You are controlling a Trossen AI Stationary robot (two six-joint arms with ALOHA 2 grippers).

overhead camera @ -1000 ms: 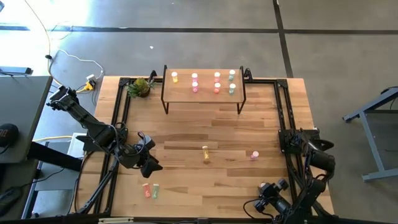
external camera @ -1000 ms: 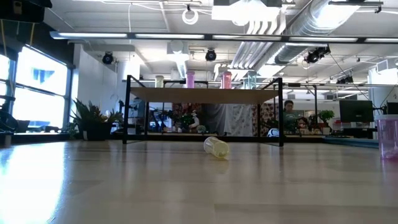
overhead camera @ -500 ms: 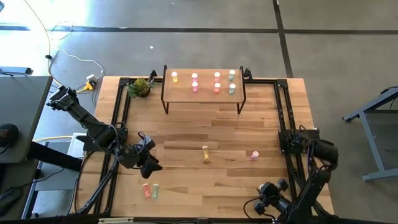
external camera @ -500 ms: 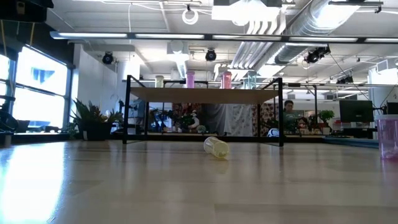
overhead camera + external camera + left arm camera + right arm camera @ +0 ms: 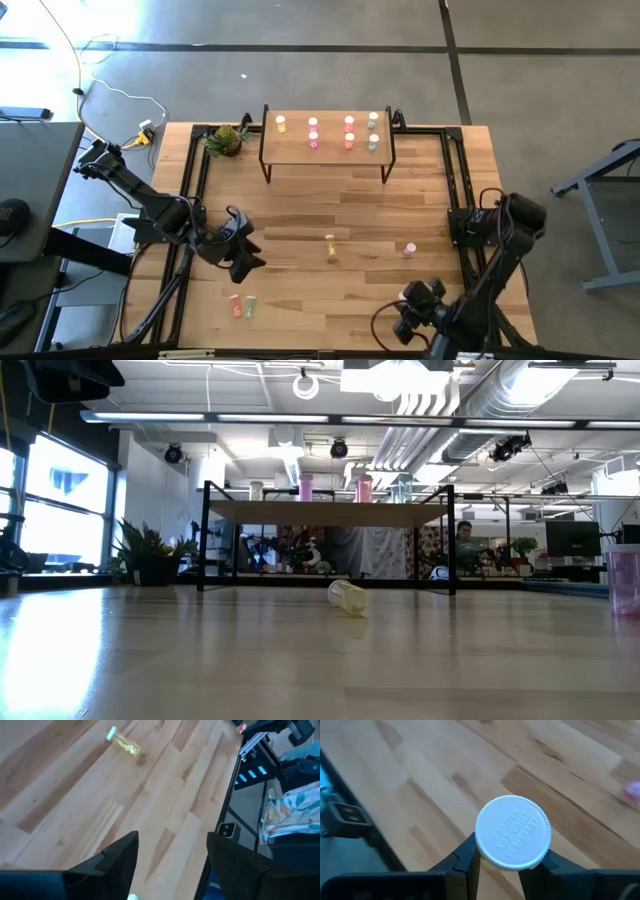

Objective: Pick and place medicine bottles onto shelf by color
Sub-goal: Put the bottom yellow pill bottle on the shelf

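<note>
Right gripper (image 5: 500, 865) shifted inward over wooden tabletop (image 5: 300, 210), gripping bottle (image 5: 512, 832).

Wooden table (image 5: 300, 200) with shelf (image 5: 327, 150), bottles (image 5: 330, 247)

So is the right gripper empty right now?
No, the right gripper is shut on a bottle with a round white ribbed cap, seen in its wrist view.
</note>
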